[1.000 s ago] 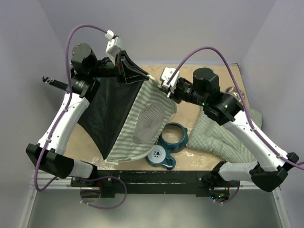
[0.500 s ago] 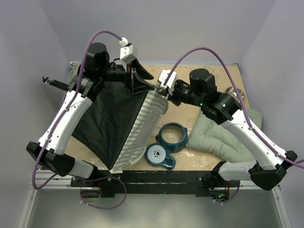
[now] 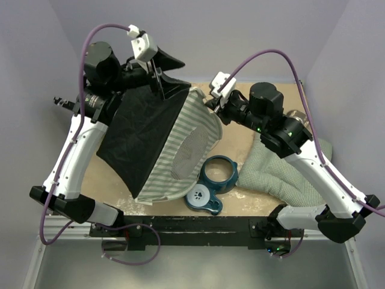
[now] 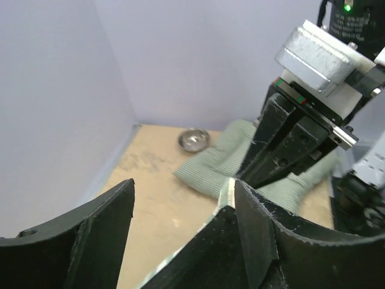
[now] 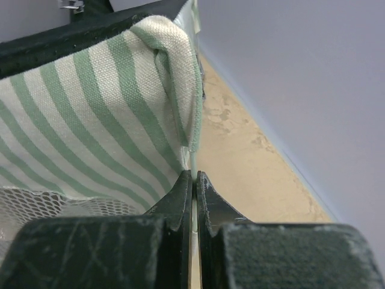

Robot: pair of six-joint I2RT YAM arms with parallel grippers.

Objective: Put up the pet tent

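Observation:
The pet tent hangs slack above the table, its black floor panel on the left and its striped wall with a mesh window on the right. My right gripper is shut on the thin pale edge at the tent's top corner, and the striped fabric fills the left of the right wrist view above that gripper. My left gripper is open at the panel's top corner. In the left wrist view the left gripper shows the black panel lying against its right finger, not clamped.
A teal double bowl stand sits in front of the tent. A green checked cushion lies at the right, under my right arm. A small metal bowl rests near the back wall. Lilac walls close in on three sides.
My left gripper has opened off the black panel's corner and lifted up. The tent has swung back out, showing its mesh window again. The right gripper stays shut.

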